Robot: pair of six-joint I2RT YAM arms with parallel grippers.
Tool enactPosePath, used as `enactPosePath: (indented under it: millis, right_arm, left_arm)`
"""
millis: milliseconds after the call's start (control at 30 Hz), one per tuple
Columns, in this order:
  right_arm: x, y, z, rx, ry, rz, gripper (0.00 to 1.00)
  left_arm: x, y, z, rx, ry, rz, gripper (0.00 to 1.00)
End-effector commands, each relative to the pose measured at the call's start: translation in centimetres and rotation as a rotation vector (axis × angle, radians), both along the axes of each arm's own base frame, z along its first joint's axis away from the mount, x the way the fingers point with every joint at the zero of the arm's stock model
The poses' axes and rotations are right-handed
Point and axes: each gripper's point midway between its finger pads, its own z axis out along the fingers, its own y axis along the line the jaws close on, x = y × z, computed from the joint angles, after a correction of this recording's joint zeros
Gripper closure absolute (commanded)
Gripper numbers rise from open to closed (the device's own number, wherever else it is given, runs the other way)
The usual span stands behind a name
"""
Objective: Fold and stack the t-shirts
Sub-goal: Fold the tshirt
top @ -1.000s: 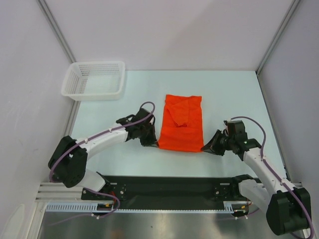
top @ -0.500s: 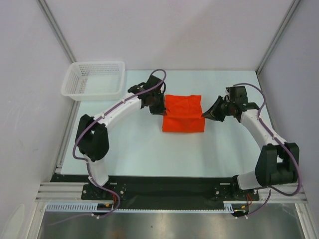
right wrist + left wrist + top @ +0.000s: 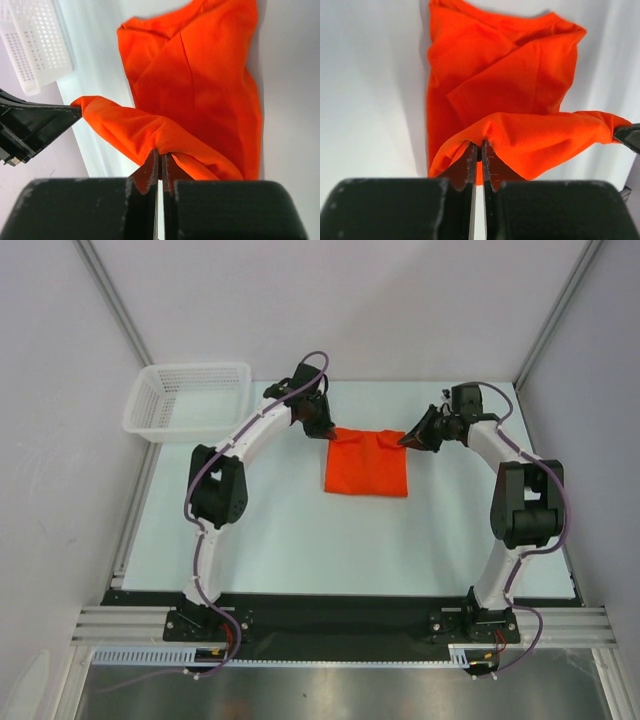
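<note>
The orange-red t-shirt (image 3: pixel 366 464) lies folded on the pale table at the far middle, a rough square. My left gripper (image 3: pixel 328 432) is shut on its far left corner, and in the left wrist view (image 3: pixel 481 144) the cloth (image 3: pixel 520 85) drapes over the closed jaws. My right gripper (image 3: pixel 404 440) is shut on the far right corner, and in the right wrist view (image 3: pixel 160 152) it pinches the cloth (image 3: pixel 200 80) too. The held edge is stretched between the two grippers, a little above the lower layer.
A white mesh basket (image 3: pixel 190 400) stands at the far left of the table, also in the right wrist view (image 3: pixel 35 45). Grey walls close in the back and both sides. Both arms reach far across the table.
Both grippers carried the near edge of the shirt away from the bases to the far edge, folding the long shape in half into a shorter square.
</note>
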Motion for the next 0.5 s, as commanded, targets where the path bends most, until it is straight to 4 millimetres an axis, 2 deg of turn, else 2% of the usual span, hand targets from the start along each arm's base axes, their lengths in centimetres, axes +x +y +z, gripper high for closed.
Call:
enactPosePath:
  millis: [0, 33, 267, 467]
  right_arm:
    - [3.0, -0.2, 2.2, 0.021, -0.103, 0.021, 1.00]
    - [3.5, -0.4, 2.3, 0.024, -0.107, 0.015, 1.00]
    - [5.4, -1.2, 1.5, 0.032, -0.108, -0.004, 1.00]
    - [6.8, -0.9, -0.3, 0.059, -0.102, 0.014, 1.00]
  left_arm:
    - [2.3, -1.5, 2.3, -0.102, -0.068, -0.036, 0.91]
    - [2.9, -1.9, 2.9, -0.123, -0.093, -0.041, 0.90]
    - [4.7, -3.1, 2.4, -0.192, -0.116, -0.042, 0.83]
    - [6.3, -3.7, 2.0, -0.229, -0.142, -0.027, 0.82]
